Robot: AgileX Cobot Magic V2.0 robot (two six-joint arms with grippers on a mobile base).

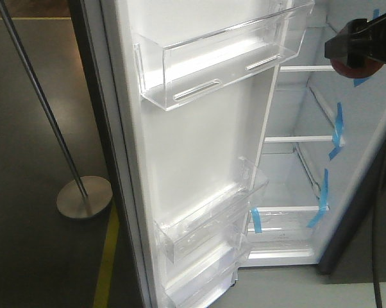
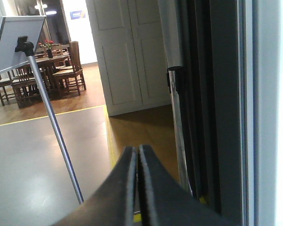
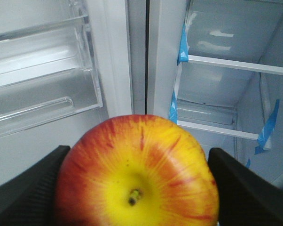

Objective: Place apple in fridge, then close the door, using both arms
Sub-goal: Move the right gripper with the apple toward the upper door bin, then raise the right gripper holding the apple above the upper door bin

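Apple (image 3: pixel 137 162) in right gripper (image 3: pixel 137 188) at open fridge (image 3: pixel 221 92); left gripper (image 2: pixel 137 188) seemingly closed

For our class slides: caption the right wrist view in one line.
Right gripper holds the red-and-yellow apple, stem toward the camera, before the open fridge with its blue-taped shelves.

Round-based stand (image 1: pixel 84 197), whiteboard (image 2: pixel 12 35), wooden chairs (image 2: pixel 71 70)

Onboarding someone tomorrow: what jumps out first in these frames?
The round red-and-yellow apple fills the right wrist view, clamped between black right fingers. Beyond it, the tall white-lined fridge door stands open, clear plastic bins empty, blue tape strips inside the fridge.
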